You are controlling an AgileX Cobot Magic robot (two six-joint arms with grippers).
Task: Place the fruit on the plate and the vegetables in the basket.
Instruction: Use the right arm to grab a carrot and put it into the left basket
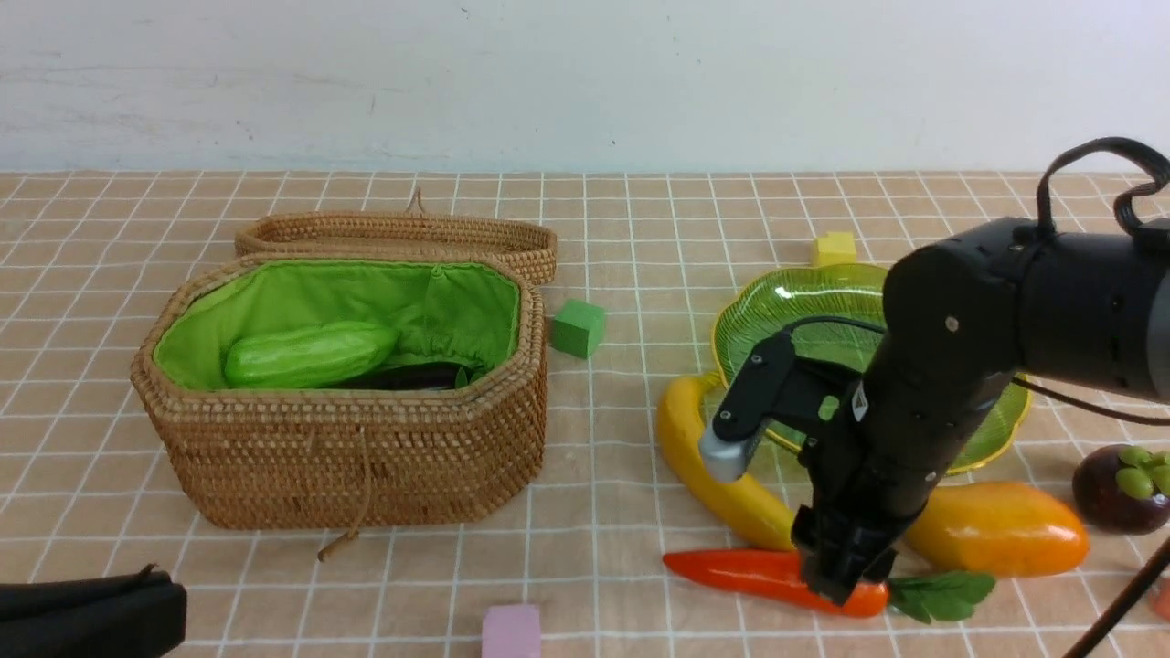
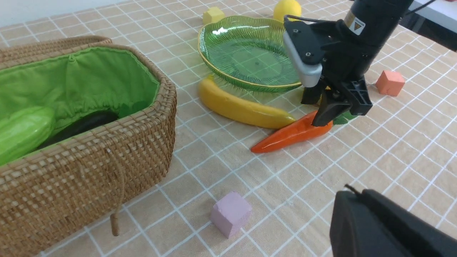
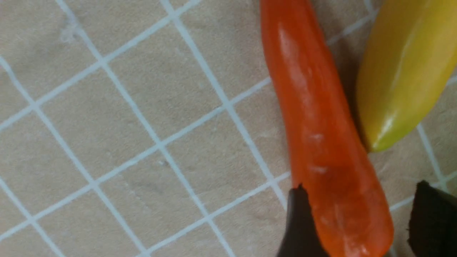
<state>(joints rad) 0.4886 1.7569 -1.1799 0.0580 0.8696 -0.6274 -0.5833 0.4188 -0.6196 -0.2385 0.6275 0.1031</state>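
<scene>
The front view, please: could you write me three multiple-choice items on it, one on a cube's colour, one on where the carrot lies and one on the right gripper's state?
1. The foam cube between the basket and the plate is:
A. green
B. pink
C. orange

2. The carrot lies:
A. in the basket
B. on the plate
C. on the tablecloth, just in front of the banana

3. The right gripper is:
A. open, jaws astride the carrot's thick end
B. shut on the banana
C. shut, high above the plate

Answers:
1. A, the cube beside the basket is plainly green.
2. C, the carrot rests flat on the checked cloth below the banana's tip.
3. A, the right wrist view shows the jaws standing either side of the carrot, with a gap on one side.
</scene>
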